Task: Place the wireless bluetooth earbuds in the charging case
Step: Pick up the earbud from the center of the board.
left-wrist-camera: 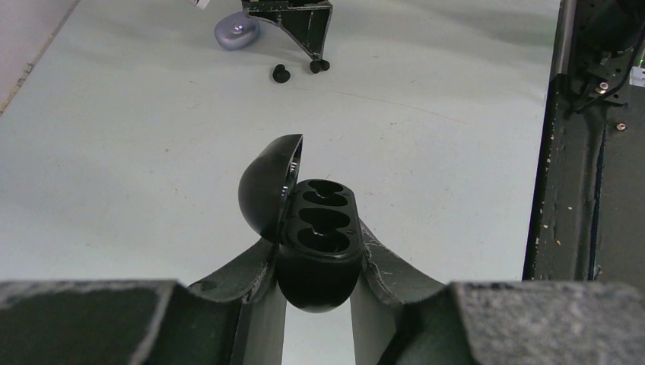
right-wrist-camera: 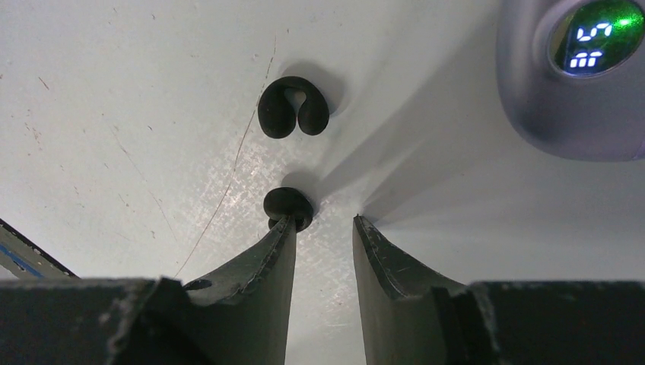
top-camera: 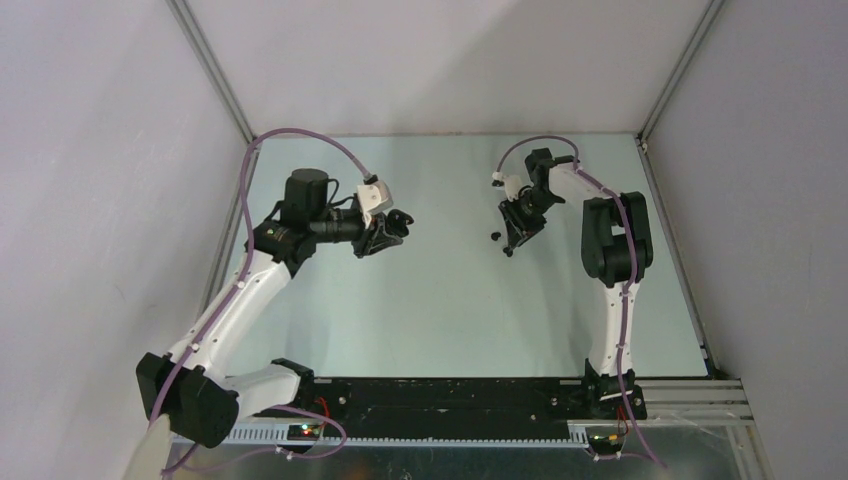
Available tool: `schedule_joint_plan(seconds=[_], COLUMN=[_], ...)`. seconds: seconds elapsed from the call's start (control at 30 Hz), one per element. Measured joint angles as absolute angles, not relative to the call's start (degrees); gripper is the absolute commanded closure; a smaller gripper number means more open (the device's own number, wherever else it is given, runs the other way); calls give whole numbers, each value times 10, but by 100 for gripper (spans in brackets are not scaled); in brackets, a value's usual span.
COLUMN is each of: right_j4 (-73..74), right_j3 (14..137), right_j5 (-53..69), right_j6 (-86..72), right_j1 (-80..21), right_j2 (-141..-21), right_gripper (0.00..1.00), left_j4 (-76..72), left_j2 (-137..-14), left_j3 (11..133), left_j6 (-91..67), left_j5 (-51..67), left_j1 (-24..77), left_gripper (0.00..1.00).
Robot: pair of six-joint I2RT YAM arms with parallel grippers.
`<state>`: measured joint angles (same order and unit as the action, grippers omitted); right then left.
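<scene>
My left gripper (left-wrist-camera: 318, 242) is shut on a black charging case (left-wrist-camera: 319, 228) and holds it above the table; it also shows in the top view (top-camera: 395, 228). The case's lid stands open to the left and both wells look empty. My right gripper (right-wrist-camera: 323, 222) is open, low over the table, also in the top view (top-camera: 508, 246). One black earbud (right-wrist-camera: 287, 204) lies at the tip of its left finger, outside the gap. A second black earbud (right-wrist-camera: 293, 109) lies just beyond. Both show far off in the left wrist view (left-wrist-camera: 281, 73). No pale purple earbuds are in view.
A closed pale purple case (right-wrist-camera: 570, 84) with a lit green display lies right of the right gripper; it also shows in the left wrist view (left-wrist-camera: 236, 32). The black base rail (left-wrist-camera: 578, 190) runs along the near table edge.
</scene>
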<state>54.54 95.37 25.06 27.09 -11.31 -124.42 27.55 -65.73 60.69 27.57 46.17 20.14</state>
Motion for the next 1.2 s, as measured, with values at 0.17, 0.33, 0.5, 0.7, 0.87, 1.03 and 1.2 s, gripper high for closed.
schedule_joint_plan(seconds=[0.17, 0.33, 0.5, 0.7, 0.87, 1.03, 1.2], right_j4=[547, 551, 558, 567, 574, 576, 580], right_j3=[954, 954, 954, 954, 954, 954, 952], right_j5=[251, 256, 258, 268, 283, 294, 306], right_j6=[271, 273, 273, 277, 285, 295, 303], right_j1=[-115, -119, -125, -133, -135, -134, -133], right_j2=[-1244, -1244, -1244, -1244, -1244, -1244, -1231], right_gripper=[62, 64, 66, 77, 88, 90, 90], left_j4=[276, 276, 276, 276, 276, 276, 276], left_j2=[-657, -657, -657, -657, -657, -657, -658], left_j3=[607, 607, 607, 607, 607, 607, 607], left_j6=[276, 279, 282, 285, 286, 286, 286], left_j5=[460, 455, 453, 453, 453, 453, 453], left_j1=[201, 203, 204, 205, 205, 205, 206], left_gripper=[100, 100, 100, 100, 100, 100, 100])
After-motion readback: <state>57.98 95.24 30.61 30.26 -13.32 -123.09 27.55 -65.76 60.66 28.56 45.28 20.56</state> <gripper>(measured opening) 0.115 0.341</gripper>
